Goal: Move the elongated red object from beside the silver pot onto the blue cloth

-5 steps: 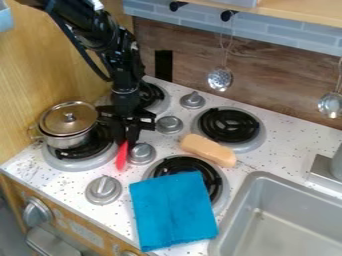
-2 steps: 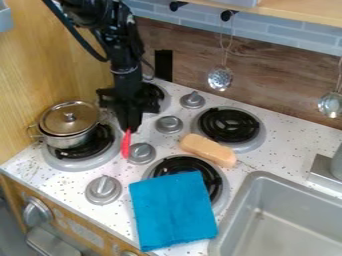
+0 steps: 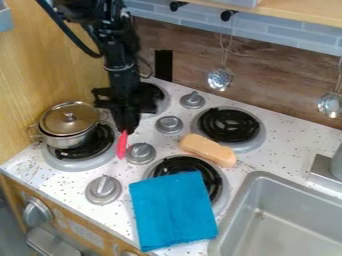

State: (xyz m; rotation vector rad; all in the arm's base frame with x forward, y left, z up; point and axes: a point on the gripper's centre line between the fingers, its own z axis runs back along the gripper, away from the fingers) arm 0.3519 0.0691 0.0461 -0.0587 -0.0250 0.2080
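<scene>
The gripper (image 3: 125, 131) hangs over the left part of the stove top, its fingers closed on a thin red object (image 3: 122, 145) that points down beneath the fingertips. Just right of the red object is a silver knob (image 3: 141, 153). To the left, a lidded metal pot (image 3: 68, 125) sits on a burner. A peach-coloured block (image 3: 208, 150) lies between the two right burners. Over the front right burner and the counter edge is spread a blue cloth (image 3: 173, 210).
A grey sink (image 3: 287, 220) takes up the lower right, with a faucet base (image 3: 324, 171) behind it. More knobs stand on the stove top, such as one at the front (image 3: 103, 190). Ladles (image 3: 220, 79) hang along the back wall; a wooden wall (image 3: 60, 65) borders the left.
The gripper has risen slightly with the red object in it, and over the last half second shifted a little to the left. Its fingers have drawn closer together. Everything else stays put.
</scene>
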